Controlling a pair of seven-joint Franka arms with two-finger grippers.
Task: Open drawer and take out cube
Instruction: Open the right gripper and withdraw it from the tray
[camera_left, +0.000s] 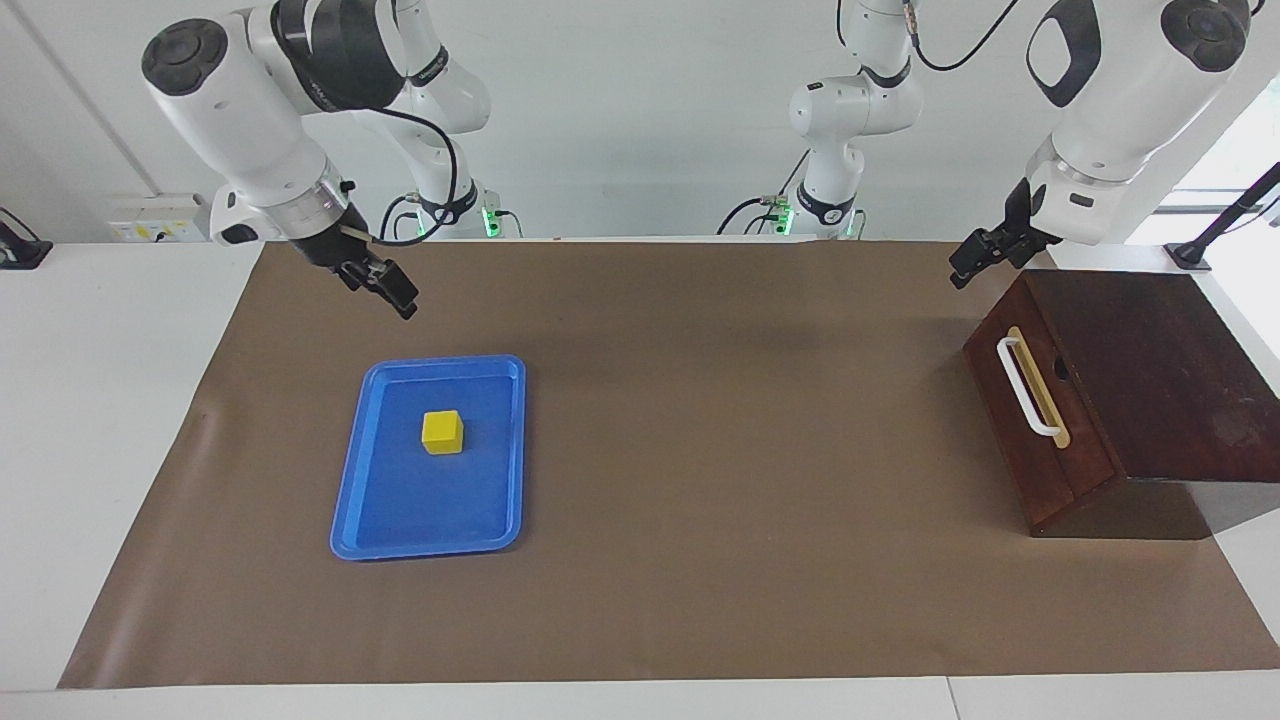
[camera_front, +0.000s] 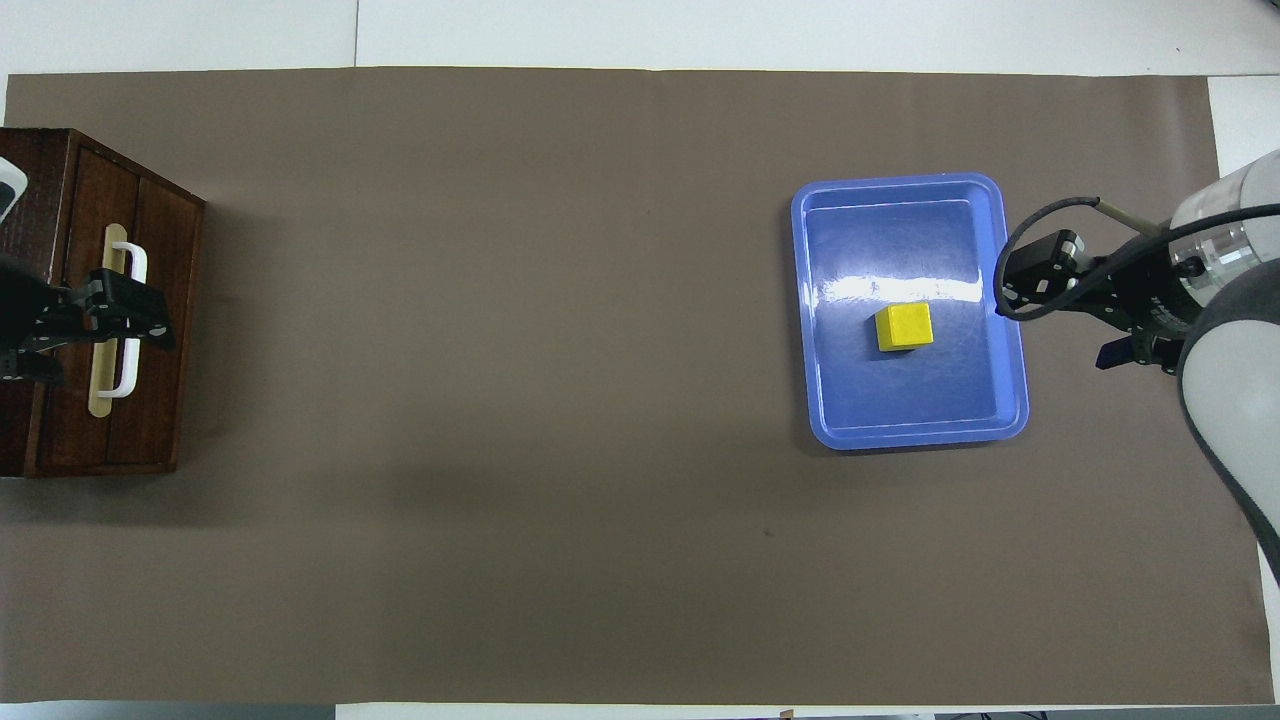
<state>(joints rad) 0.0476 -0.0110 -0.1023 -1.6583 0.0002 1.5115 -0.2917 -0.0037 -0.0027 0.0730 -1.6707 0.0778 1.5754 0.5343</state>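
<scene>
The drawer (camera_left: 1040, 420) is sitting pushed flush into its sloped wooden box (camera_left: 1160, 380) at the left arm's end of the worktop (camera_left: 700, 500), its white handle (camera_left: 1028, 386) facing the open middle. The cube (camera_left: 442, 432) is lying inside the blue tray (camera_left: 350, 500), toward the right arm's end, standing apart from every tray rim and a little nearer the rim closest to the robots.

The left gripper (camera_left: 962, 272) is hanging in the air just off the box's upper corner, touching nothing; whether its fingers are released or clenched I cannot tell. The right gripper (camera_left: 400, 297) is hovering above the brown mat (camera_left: 700, 600) near the tray's robot-side edge, clear of the rim, and its fingers likewise cannot be told.

A wide stretch of bare mat is lying between tray and box, and another broad band is running from both toward the mat's edge farthest from the robots. The box is overhanging the mat's end slightly
</scene>
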